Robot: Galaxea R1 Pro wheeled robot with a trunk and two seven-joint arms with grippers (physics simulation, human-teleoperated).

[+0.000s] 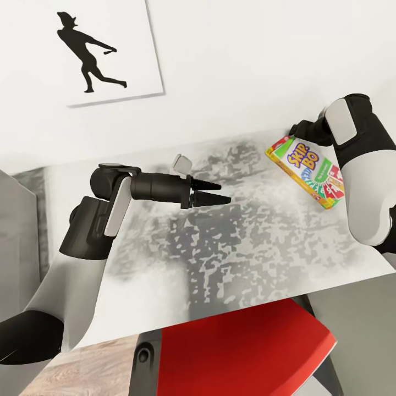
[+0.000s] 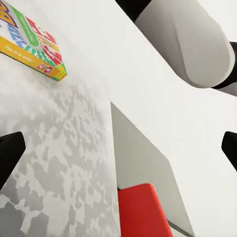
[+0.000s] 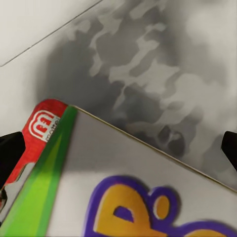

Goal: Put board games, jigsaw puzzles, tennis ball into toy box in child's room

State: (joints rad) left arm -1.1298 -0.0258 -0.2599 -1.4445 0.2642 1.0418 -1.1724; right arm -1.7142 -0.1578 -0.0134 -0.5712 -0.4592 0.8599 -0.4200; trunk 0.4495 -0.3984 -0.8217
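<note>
Between the right jaws (image 3: pixel 118 148): nothing.

The table (image 1: pixel 247 231) is showing a matt, mottled grey top; the box (image 1: pixel 308 171) is looking like glossy printed card; the chair (image 1: pixel 242 352) is gleaming like smooth red plastic.

Child's room in a home: baseball-player silhouette picture (image 1: pixel 94 50) on white wall, colourful board game (image 1: pixel 307 171) on mottled grey counter (image 1: pixel 231 247).
</note>
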